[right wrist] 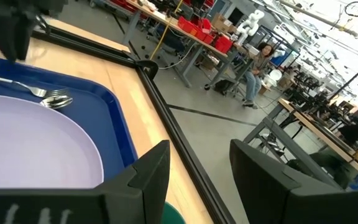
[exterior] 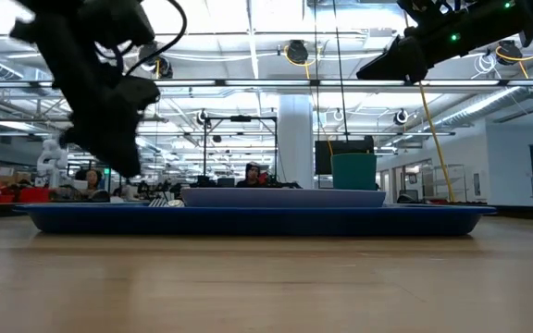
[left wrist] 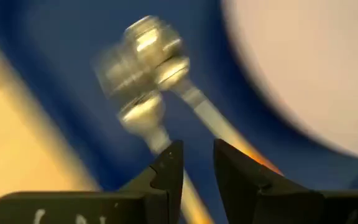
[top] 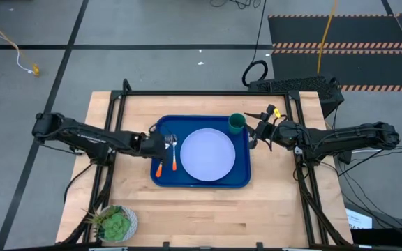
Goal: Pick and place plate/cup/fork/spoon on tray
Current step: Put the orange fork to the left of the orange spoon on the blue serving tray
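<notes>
The blue tray (top: 187, 180) lies mid-table. On it rest the pale plate (top: 206, 155), the dark green cup (top: 236, 123) at its far right corner, and the orange-handled fork (top: 160, 162) and spoon (top: 174, 157), side by side left of the plate. My left gripper (top: 162, 143) hangs just above the two utensils' metal ends, fingers slightly apart and empty (left wrist: 197, 165). In the low view it (exterior: 118, 162) is clear of the tray. My right gripper (top: 259, 132) is open and empty, raised beside the tray's right rim near the cup (right wrist: 174, 214).
A small white pot with a green plant (top: 117, 223) stands at the table's near left corner. Bare wood lies near and left of the tray. A dark frame rail (right wrist: 179, 143) runs along the table's far and right edges. People sit in the room beyond (right wrist: 257, 68).
</notes>
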Controlling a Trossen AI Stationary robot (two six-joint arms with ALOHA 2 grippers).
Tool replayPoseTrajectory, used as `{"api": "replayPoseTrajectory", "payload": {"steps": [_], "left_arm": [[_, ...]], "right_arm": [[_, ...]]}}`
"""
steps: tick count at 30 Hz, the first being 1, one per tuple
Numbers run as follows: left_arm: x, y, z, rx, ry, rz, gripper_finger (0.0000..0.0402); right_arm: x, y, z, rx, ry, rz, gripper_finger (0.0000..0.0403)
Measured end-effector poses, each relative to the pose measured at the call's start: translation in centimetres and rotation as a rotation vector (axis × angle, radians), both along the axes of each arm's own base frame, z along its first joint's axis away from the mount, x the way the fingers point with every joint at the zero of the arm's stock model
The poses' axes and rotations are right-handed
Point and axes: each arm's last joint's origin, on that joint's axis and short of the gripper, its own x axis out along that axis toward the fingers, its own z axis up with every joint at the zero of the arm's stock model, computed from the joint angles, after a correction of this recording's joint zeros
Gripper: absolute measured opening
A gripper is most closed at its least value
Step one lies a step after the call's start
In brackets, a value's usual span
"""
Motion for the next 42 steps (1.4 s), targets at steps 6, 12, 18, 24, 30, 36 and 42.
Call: {"api": "replayPoseTrajectory", "payload": {"steps": [6, 12, 18, 24, 30, 36, 42], "left_arm": [[-0.5, -0.8, 2.7, -0.151, 0.090, 0.293, 0.0090], [0.8, -1.1, 2.0, -0.176, 0.061, 0.308, 0.0090], [1.4, -0.9, -0.7, -0.220, 0.242, 0.323, 0.0090], [2.6, -0.9, 0.6, -0.218, 0.191, 0.312, 0.0090], [4.0, -1.1, 1.6, -0.204, 0.100, 0.155, 0.0090], [4.5, -0.8, 1.7, -0.182, 0.064, 0.088, 0.0090], [3.4, -0.2, 1.3, -0.183, 0.158, 0.209, 0.0093]], "right_arm": [[0.0, 0.0, 0.0, 0.008, -0.006, -0.001, 0.0160], [0.0, 0.0, 0.0, 0.008, -0.006, -0.001, 0.0160], [0.0, 0.0, 0.0, 0.008, -0.006, 0.001, 0.0160], [0.0, 0.0, 0.0, 0.000, -0.001, 0.002, 0.0160], [0.0, 0.0, 0.0, -0.007, 0.003, 0.003, 0.0160], [0.0, 0.0, 0.0, -0.007, 0.004, 0.003, 0.0160], [0.0, 0.0, 0.0, -0.007, 0.004, 0.003, 0.0160]]}}
